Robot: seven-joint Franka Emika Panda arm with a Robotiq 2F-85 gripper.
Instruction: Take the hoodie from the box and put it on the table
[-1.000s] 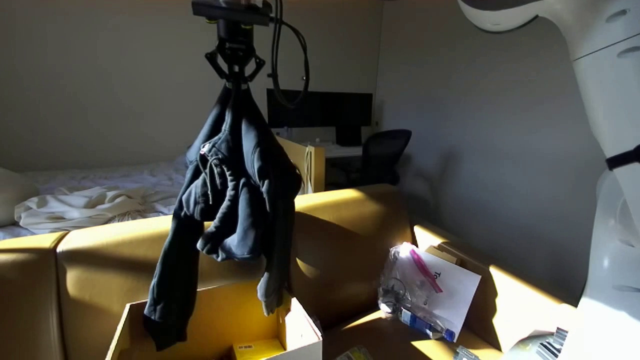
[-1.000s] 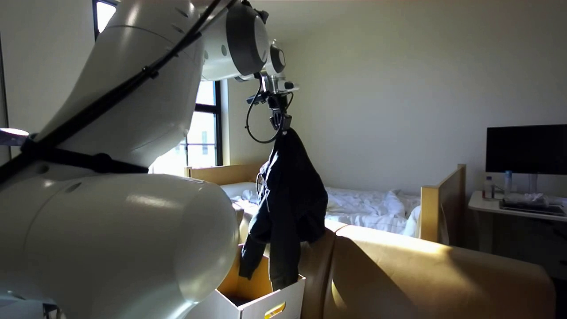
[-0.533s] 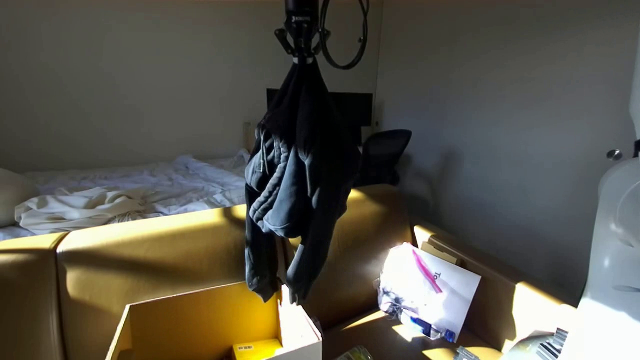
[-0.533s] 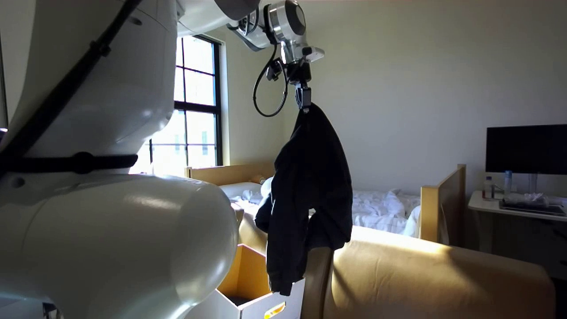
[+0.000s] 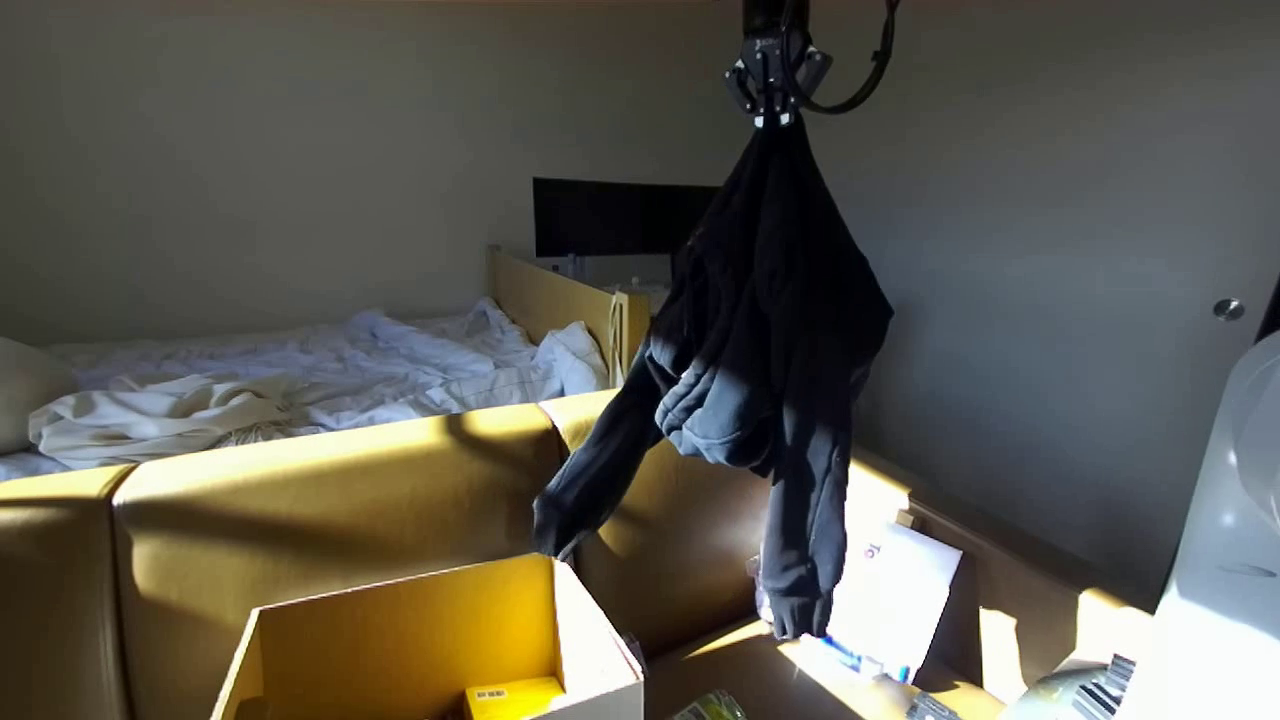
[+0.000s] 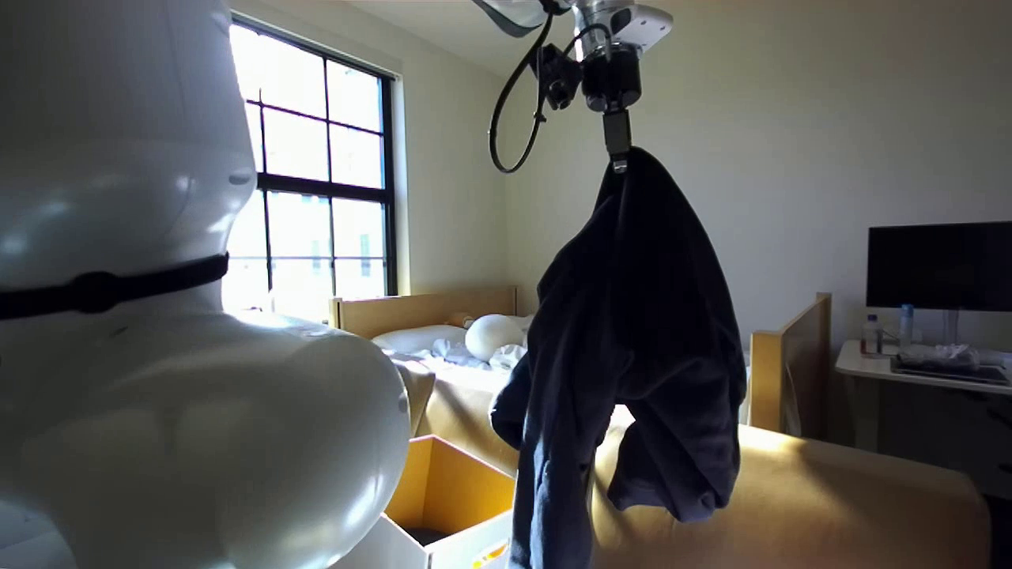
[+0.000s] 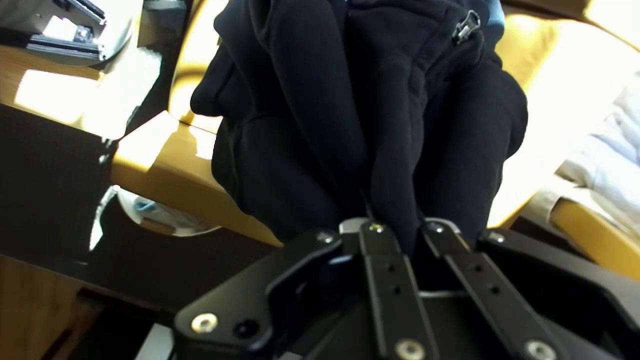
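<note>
The dark navy hoodie [image 5: 790, 290] hangs from my gripper [image 5: 774, 119] in the air, its sleeves dangling. It also hangs in an exterior view [image 6: 648, 316] and fills the upper middle of the wrist view [image 7: 310, 150]. My gripper is shut on a bunched fold of it, also seen in an exterior view [image 6: 620, 164] and the wrist view [image 7: 406, 227]. The open box [image 5: 420, 630], white outside and yellow inside, stands below and left of the hoodie; it shows in an exterior view [image 6: 466, 482] too. I cannot tell which surface is the task's table.
A tan couch [image 5: 330, 500] stands behind the box. A white paper [image 5: 915, 570] lies on its seat, partly behind a sleeve. A yellow carton [image 5: 515, 697] sits in the box. A desk [image 6: 877, 362] with a monitor [image 6: 941, 265] stands beyond. A dark flat surface [image 7: 50, 175] shows at left.
My gripper has carried the hoodie away from above the box, to the right in both exterior views, and slightly upward. The sleeves swing. The grip has stayed shut.
</note>
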